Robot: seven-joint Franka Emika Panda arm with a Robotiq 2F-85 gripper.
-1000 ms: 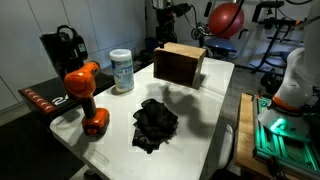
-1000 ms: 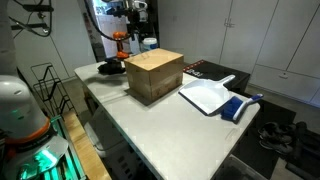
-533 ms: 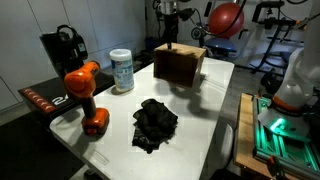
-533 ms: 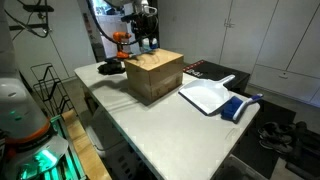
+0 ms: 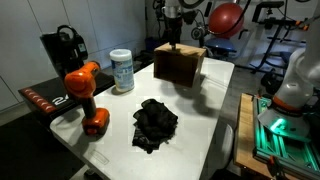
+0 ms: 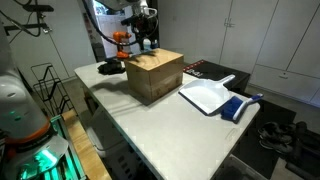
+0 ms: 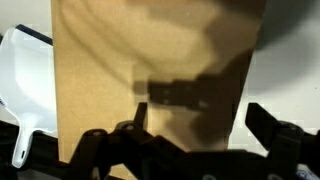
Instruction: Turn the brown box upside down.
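The brown box [image 5: 180, 63] [image 6: 155, 75] stands on the white table [image 5: 200, 125] toward its far end in both exterior views. Its plain flat top [image 7: 150, 60] fills the wrist view, with the gripper's shadow on it. My gripper [image 5: 174, 40] [image 6: 146, 43] [image 7: 200, 122] hangs just above the box top, pointing down. It is open, with one dark finger [image 7: 139, 113] over the cardboard and one [image 7: 266, 122] near the box's edge. Nothing is between the fingers. I cannot tell whether they touch the box.
A white canister [image 5: 121, 70], an orange drill [image 5: 85, 95] and a crumpled black cloth [image 5: 155, 123] lie on the table. A white dustpan [image 6: 207, 96] [image 7: 25, 90] and a blue brush [image 6: 240, 107] sit beside the box. A black machine [image 5: 62, 50] stands by the wall.
The gripper moved mostly sideways and a little down to just over the box top, then nearly stopped. Its jaws stayed open. The box has not moved.
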